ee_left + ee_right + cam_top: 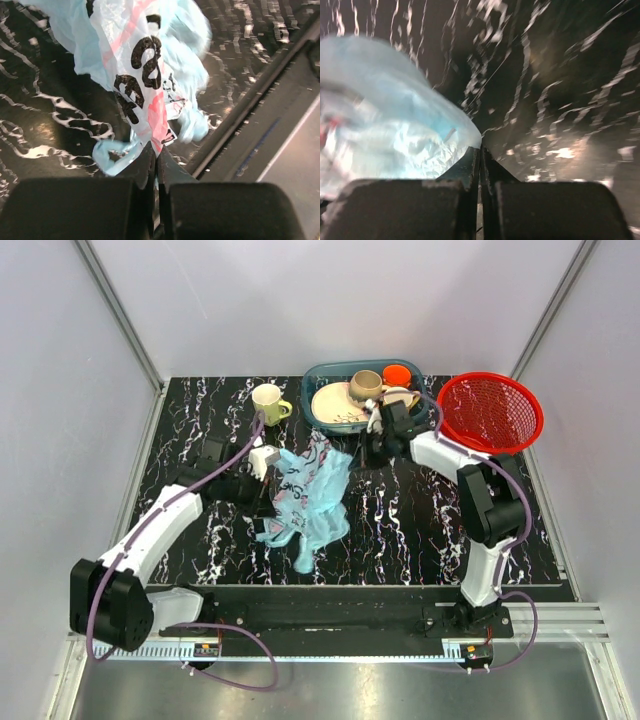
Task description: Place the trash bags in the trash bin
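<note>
The trash bag (312,492), thin light-blue plastic with pink and dark prints, lies crumpled and stretched across the middle of the black marbled table. My left gripper (270,528) is shut on its near left edge. In the left wrist view the bag (145,55) hangs out from the closed fingertips of that gripper (157,152). My right gripper (368,453) is at the bag's far right corner. In the blurred right wrist view its jaws (480,148) are shut, with the bag's corner (395,130) running into the tips. The red mesh trash bin (490,412) stands at the far right, empty.
A teal dish tray (318,390) holding a plate, a tan cup and an orange cup (397,374) stands at the back centre, just behind the right gripper. A pale yellow mug (268,403) stands to its left. A metal rail (250,110) runs along the table's near edge.
</note>
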Tool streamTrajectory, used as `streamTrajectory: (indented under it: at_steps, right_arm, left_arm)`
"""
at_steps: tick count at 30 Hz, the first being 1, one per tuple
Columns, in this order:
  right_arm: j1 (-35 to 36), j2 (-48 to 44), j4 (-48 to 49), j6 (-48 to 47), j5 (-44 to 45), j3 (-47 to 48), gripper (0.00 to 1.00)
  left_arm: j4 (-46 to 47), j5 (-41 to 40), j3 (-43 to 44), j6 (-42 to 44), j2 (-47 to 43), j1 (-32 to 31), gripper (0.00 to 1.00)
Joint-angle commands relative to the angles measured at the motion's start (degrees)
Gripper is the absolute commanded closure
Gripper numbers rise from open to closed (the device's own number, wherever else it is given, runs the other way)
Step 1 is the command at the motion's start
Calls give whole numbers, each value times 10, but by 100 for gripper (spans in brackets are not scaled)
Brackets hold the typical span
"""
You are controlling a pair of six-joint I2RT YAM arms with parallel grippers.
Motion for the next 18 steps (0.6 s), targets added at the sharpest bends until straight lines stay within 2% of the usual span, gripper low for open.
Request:
streamTrajectory:
  at_steps: [1, 2, 3, 5, 6, 8, 9, 12, 14, 18]
  right_arm:
    - [-18, -48, -39, -91, 55, 64, 100]
    - [-17, -56, -39, -93, 58, 65, 92]
    - [-16, -54, -54, -98, 64, 84, 68]
    - [-16, -46, -143, -123, 74, 116, 33]
    - [-16, -48, -168, -134, 78, 130, 30]
    - [-15, -69, -198, -155, 83, 116, 26]
    - [-15, -104, -197, -157, 77, 82, 25]
    - [-9, -182, -176, -164, 35, 8, 24]
    - [33, -219, -151, -194, 19, -24, 23]
    - [143, -291, -82, -272, 32, -97, 16]
  left_arm:
    - [-21, 123, 23, -2, -35, 2, 100]
    - [5, 149, 17, -37, -32, 2, 100]
    - [35, 153, 0, -114, -31, 2, 100]
    - [131, 162, -21, -189, -22, 8, 100]
    - [165, 163, -39, -259, -19, 17, 100]
    - [256, 162, -58, -320, -10, 29, 100]
    - [281, 163, -64, -372, -2, 43, 100]
    - [350, 159, -88, -443, 17, 62, 100]
    - [380, 154, -102, -472, 34, 68, 100]
    - [418, 180, -110, -524, 63, 80, 100]
